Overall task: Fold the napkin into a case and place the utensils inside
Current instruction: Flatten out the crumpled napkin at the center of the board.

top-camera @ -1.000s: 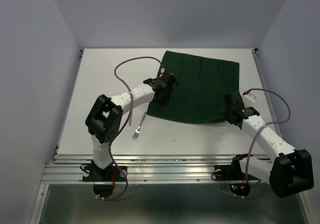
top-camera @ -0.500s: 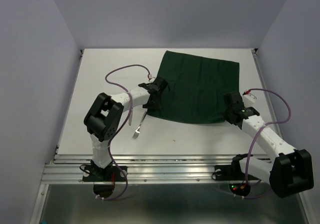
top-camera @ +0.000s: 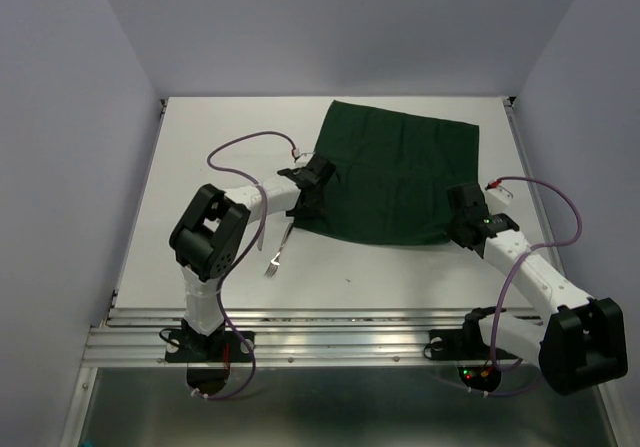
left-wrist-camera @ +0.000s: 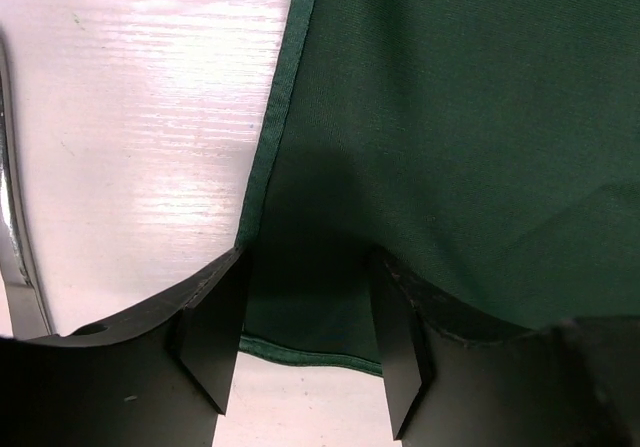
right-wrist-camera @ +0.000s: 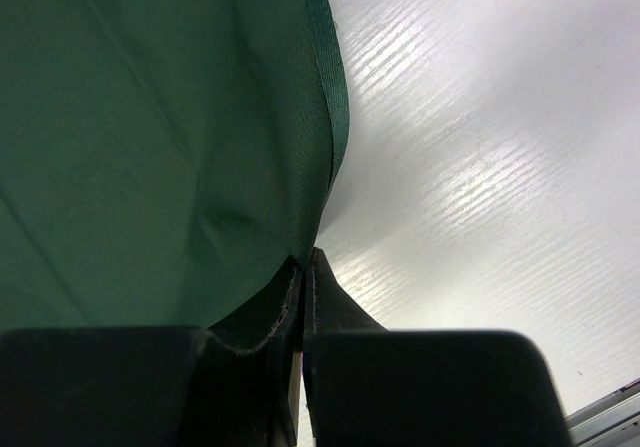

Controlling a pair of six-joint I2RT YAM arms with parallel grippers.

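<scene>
At the napkin's near-left corner the left gripper, newly lowered, gapes empty; the right gripper pinches the other corner, fold-ready.

Napkin lying flat on the table, far side, right of centre. Left gripper is down at its near-left corner, jaws apart and straddling it: one finger on bare table just beside the left hem, the other over the cloth. Over on the right, the right gripper sits at the near-right corner, cloth pinched between its fingers. The fork lies on the table just in front of the left gripper, off the napkin.
</scene>
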